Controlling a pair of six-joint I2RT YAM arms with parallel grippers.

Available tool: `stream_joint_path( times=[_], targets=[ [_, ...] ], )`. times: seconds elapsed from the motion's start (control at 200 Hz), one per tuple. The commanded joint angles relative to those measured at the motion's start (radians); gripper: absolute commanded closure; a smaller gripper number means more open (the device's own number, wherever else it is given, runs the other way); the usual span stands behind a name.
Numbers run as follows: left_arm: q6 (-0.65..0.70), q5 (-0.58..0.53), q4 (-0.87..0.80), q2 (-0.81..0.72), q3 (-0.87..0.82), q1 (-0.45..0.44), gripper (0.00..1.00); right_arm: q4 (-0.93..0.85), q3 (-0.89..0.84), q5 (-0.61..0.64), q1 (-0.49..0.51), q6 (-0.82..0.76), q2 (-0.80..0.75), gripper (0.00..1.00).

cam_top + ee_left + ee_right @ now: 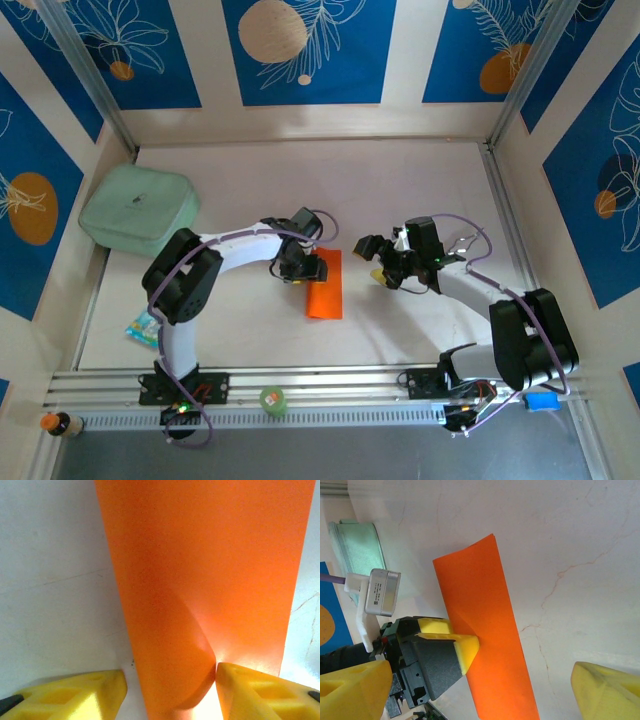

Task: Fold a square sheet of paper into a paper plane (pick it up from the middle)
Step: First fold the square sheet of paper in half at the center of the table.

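Yellow fingertips [75, 695] of the left gripper [170, 700] stand apart, straddling the square sheet of paper [210, 555]. It is already folded into a long strip, with one layer bulging up between them. Ahead of the wide-open right gripper [480, 692] lies the same strip. Nose and wing folds look undone.

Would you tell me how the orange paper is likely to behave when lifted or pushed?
Probably floppy: the paper bulges up beside a finger of the left gripper. It is likely thin and light, so it may slide on the smooth table when pushed.
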Motion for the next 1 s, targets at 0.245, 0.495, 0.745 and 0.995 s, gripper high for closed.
stream_joint_path(
  times=[0.245, 0.495, 0.745, 0.995],
  targets=[
    [-0.010, -0.093, 0.018, 0.084, -0.050, -0.001, 0.44, 0.018, 0.027, -0.058, 0.026, -0.016, 0.066, 0.16],
    [-0.032, -0.100, 0.042, 0.071, -0.070, 0.002, 0.46, 0.025, 0.035, -0.057, 0.041, -0.015, 0.088, 0.19],
    [-0.023, -0.081, 0.047, 0.084, -0.063, 0.002, 0.45, 0.027, 0.036, -0.055, 0.047, -0.022, 0.103, 0.19],
    [0.002, -0.060, 0.063, 0.090, -0.061, 0.002, 0.44, 0.028, 0.042, -0.045, 0.070, -0.025, 0.133, 0.26]
  ],
)
